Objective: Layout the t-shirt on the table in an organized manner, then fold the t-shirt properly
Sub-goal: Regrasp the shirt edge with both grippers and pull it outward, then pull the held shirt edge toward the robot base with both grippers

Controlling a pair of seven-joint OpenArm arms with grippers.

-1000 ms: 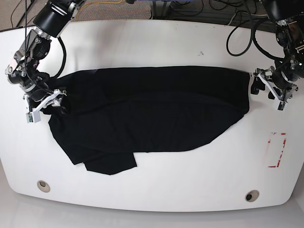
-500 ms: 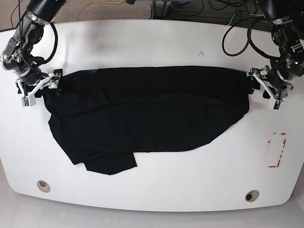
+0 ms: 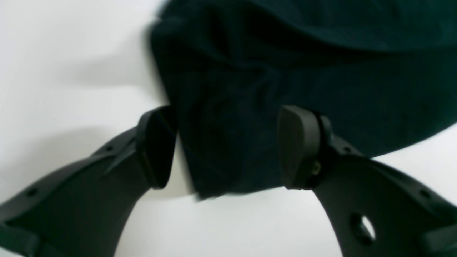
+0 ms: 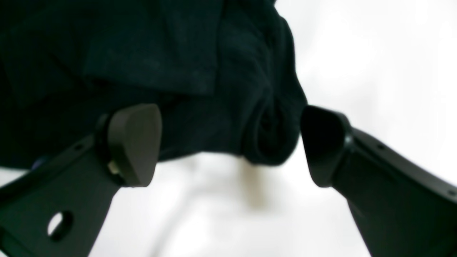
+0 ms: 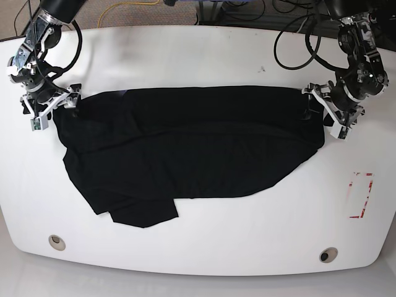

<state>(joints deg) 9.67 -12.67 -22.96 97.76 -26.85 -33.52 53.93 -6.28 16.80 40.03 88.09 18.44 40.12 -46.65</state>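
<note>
A black t-shirt (image 5: 192, 154) lies spread across the middle of the white table (image 5: 204, 55), with a flap folded over at its front left. My left gripper (image 5: 315, 110) is at the shirt's far right corner. In the left wrist view it (image 3: 228, 148) stands open, and a corner of the cloth (image 3: 285, 64) lies loose between the wide jaws. My right gripper (image 5: 62, 106) is at the shirt's far left corner. In the right wrist view it (image 4: 228, 144) is open too, around a rolled edge of the fabric (image 4: 142, 53).
Two round grommet holes (image 5: 56, 242) (image 5: 328, 255) sit near the table's front edge. A small red-outlined mark (image 5: 361, 195) is at the right. Cables (image 5: 247, 9) lie beyond the far edge.
The right gripper has moved from the shirt's left side to its far left corner and opened wider. The left gripper has shifted inward onto the far right corner. The shirt has not moved.
</note>
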